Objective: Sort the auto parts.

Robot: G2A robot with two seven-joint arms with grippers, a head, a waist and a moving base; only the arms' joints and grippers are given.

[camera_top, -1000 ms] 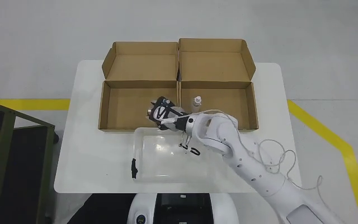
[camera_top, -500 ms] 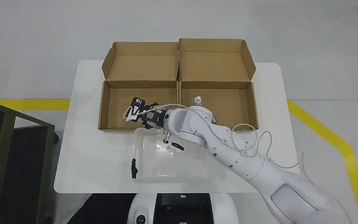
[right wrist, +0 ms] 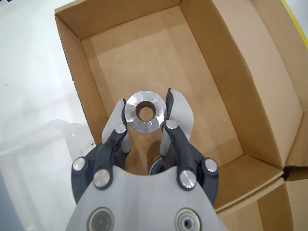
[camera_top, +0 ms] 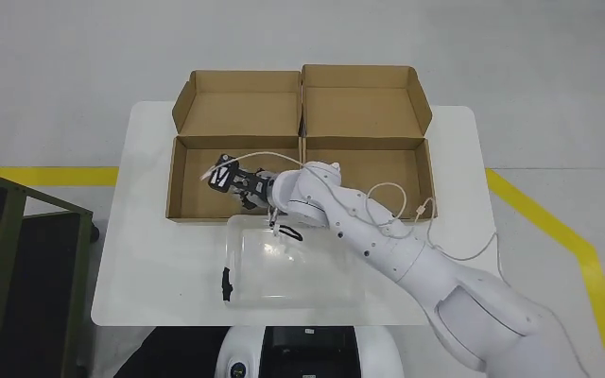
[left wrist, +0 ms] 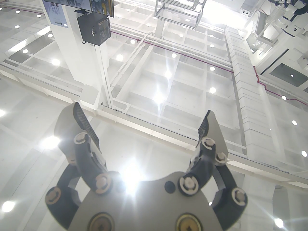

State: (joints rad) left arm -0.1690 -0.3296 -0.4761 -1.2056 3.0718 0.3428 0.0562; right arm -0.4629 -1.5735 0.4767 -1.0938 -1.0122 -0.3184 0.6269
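Observation:
My right gripper (camera_top: 227,177) (right wrist: 146,100) is shut on a shiny metal ring (right wrist: 146,111) with a round hole in its middle. It holds the ring above the floor of the left cardboard box (camera_top: 189,194) (right wrist: 168,61), near the box's middle. A small pale part (camera_top: 333,170) stands in the right cardboard box (camera_top: 416,184). My left gripper (left wrist: 143,114) is open with nothing between its fingers and points up at the ceiling.
A clear plastic bin (camera_top: 312,279) (right wrist: 36,159) sits in front of the boxes, with a small black part (camera_top: 289,232) at its left edge. Both boxes have open lids at the back.
My right gripper has swung left with the metal ring, from the bin's far edge to over the middle of the left box.

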